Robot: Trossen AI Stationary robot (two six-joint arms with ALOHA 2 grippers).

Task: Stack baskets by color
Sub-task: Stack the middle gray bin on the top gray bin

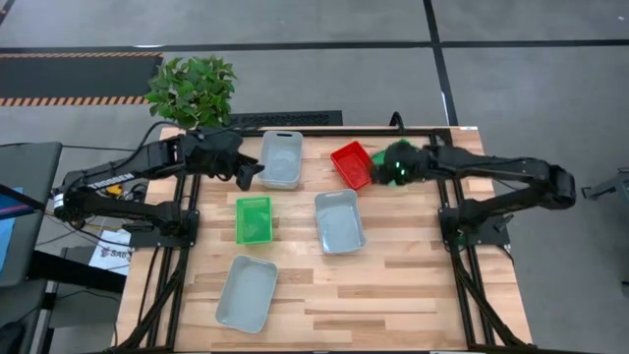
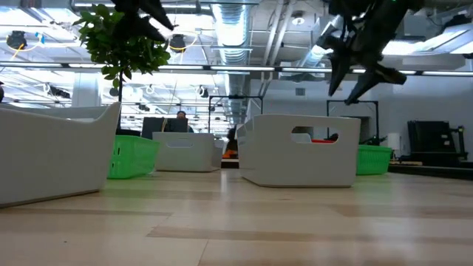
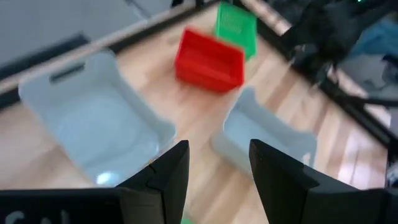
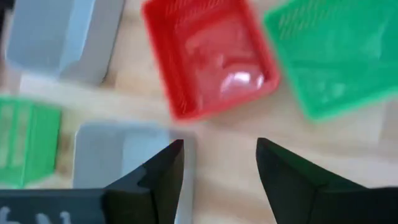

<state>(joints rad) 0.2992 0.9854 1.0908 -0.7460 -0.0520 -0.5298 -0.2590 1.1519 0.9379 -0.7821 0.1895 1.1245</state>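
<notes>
A red basket [image 1: 351,164] rests on the table at the far right, with a green basket [image 1: 377,156] right beside it, partly hidden under my right arm. My right gripper [image 4: 217,146] hovers open above these two, with nothing between its fingers. A second green basket [image 1: 254,218] lies left of centre. Three grey baskets rest flat on the table: one far [image 1: 281,157], one at the centre [image 1: 339,221], one near left [image 1: 246,293]. My left gripper [image 3: 217,149] hangs open above the table beside the far grey basket [image 3: 93,118].
A potted green plant [image 1: 192,88] stands just past the table's far left corner. Black frame rails run along the left and right sides of the table. Bare wood lies at the near right [image 1: 393,295].
</notes>
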